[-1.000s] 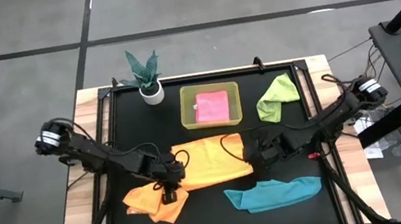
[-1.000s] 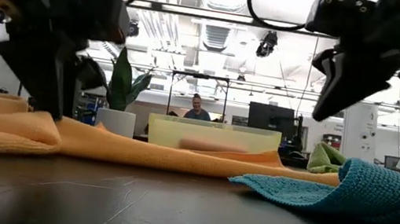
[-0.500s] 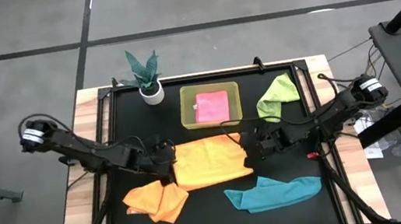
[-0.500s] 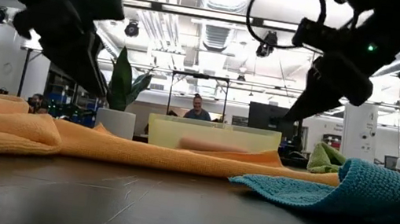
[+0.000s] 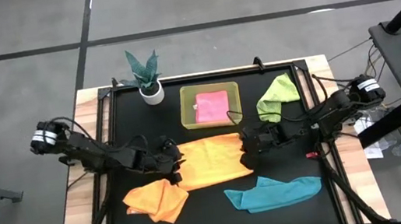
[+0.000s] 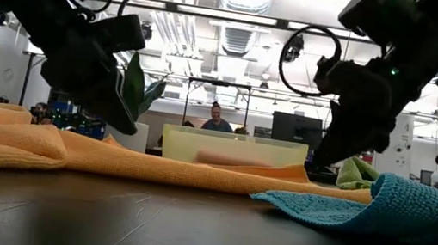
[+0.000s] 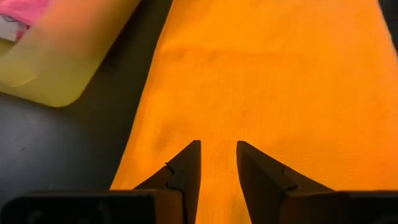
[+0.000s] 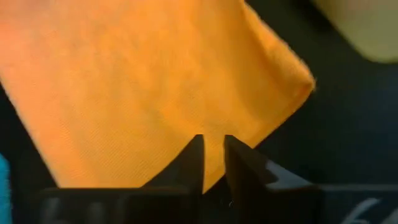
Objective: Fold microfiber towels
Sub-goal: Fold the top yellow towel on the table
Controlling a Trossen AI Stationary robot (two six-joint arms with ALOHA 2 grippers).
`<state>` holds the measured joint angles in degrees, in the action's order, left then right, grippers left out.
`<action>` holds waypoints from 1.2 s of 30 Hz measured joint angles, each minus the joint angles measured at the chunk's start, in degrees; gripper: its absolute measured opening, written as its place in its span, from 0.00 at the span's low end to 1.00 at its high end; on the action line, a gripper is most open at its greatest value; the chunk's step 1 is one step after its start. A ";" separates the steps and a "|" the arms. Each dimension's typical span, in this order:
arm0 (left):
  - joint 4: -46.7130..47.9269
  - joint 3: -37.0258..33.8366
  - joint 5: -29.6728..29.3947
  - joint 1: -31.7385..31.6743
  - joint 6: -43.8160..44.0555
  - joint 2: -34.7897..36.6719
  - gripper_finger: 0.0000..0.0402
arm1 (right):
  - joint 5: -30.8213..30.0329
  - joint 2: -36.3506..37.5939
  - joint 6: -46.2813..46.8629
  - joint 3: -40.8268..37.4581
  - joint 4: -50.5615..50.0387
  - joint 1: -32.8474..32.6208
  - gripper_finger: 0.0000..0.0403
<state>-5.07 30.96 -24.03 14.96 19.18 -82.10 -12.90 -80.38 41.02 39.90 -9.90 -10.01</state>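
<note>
An orange-yellow towel (image 5: 211, 161) lies spread flat at mid-table. My left gripper (image 5: 173, 160) stands at its left edge, slanting down, fingers a little open over the cloth (image 7: 249, 74). My right gripper (image 5: 246, 143) is over the towel's far right corner (image 8: 292, 81), fingers narrowly open. In the low view both sets of fingertips hang just above the cloth (image 6: 194, 171). A second orange-yellow towel (image 5: 156, 200) lies crumpled at the front left. A teal towel (image 5: 275, 193) lies bunched at the front right, and a lime green one (image 5: 277, 98) at the far right. A pink towel (image 5: 212, 105) lies in the bin (image 5: 188, 121).
A small potted plant (image 5: 146, 74) stands at the far left of the black mat. The yellow-green bin sits just beyond the flat towel's far edge. People sit at desks in the room behind the table (image 6: 217, 122).
My left gripper has left the crumpled orange towel at the front left, risen, swung toward the far side and right, and come down at the flat towel's left edge. My right gripper has rolled and sunk toward the towel's far right corner. The towels lie as before.
</note>
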 joint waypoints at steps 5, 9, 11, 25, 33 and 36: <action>-0.71 0.26 0.00 0.01 0.87 -2.16 0.22 | 2.24 0.00 6.14 0.00 -0.39 -0.08 0.33; -0.51 0.17 -0.05 0.00 1.46 -3.13 0.22 | 2.22 -0.09 10.33 0.00 -1.41 -0.07 0.49; -0.33 0.07 -0.07 -0.01 1.44 -3.11 0.22 | 1.11 -0.38 12.60 0.02 -2.33 -0.10 0.56; -0.37 -0.14 -0.37 0.00 1.47 -4.30 0.22 | -0.64 -4.09 17.54 -3.65 7.74 -0.07 0.76; -0.55 -0.10 -0.44 0.00 1.48 -4.38 0.22 | 0.90 -10.69 13.89 -3.52 24.04 -0.05 0.74; -0.53 -0.10 -0.46 0.00 1.50 -4.38 0.22 | 1.33 -10.84 13.42 -3.58 24.94 -0.05 0.70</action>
<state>-5.60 30.85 -24.49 14.96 20.69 -86.48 -11.57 -91.22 54.44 36.32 15.04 -10.07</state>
